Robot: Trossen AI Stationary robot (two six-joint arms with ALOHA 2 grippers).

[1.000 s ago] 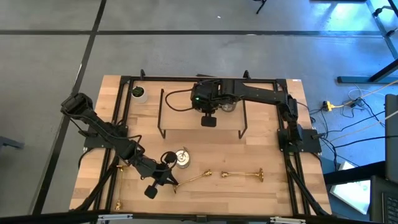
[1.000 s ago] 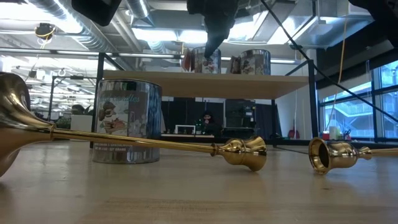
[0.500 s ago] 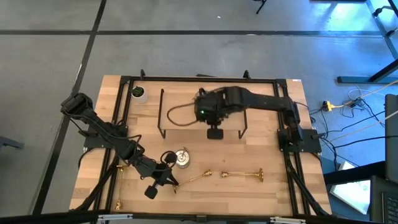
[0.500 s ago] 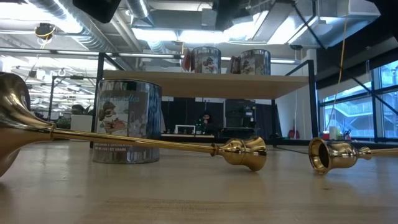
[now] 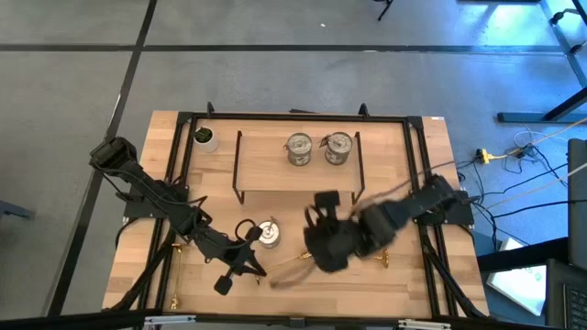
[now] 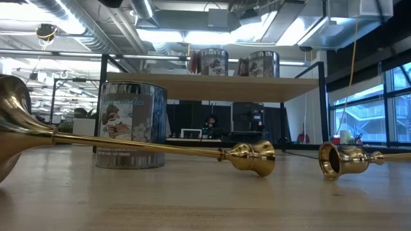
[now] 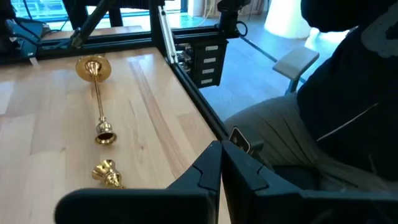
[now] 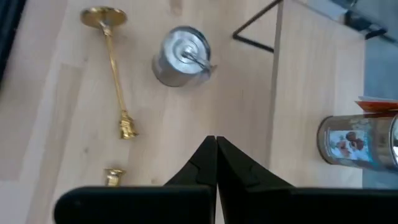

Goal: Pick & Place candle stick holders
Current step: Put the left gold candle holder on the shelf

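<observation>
**High view: two cups racked, brass sticks still on the table**

High view, nearest the front edge: two brass candlesticks (image 5: 292,262) and (image 5: 358,258) lie flat, end to end, with a third (image 5: 173,300) beside the left frame rail. They look stiff, smooth and likely slippery; the thin stem is my pick for a grip, near the heavier disc end so it does not tip. The left gripper (image 5: 240,266) hovers over the first stick, jaws clenched on nothing. The right gripper (image 5: 323,240), blurred above the sticks, is likewise pinched shut and empty. Just behind sits a squat silvery cup (image 5: 268,234), probably light and rigid. Farther back, the black wire rack (image 5: 240,174) carries two more cups (image 5: 298,149) and (image 5: 337,148), side by side.
</observation>
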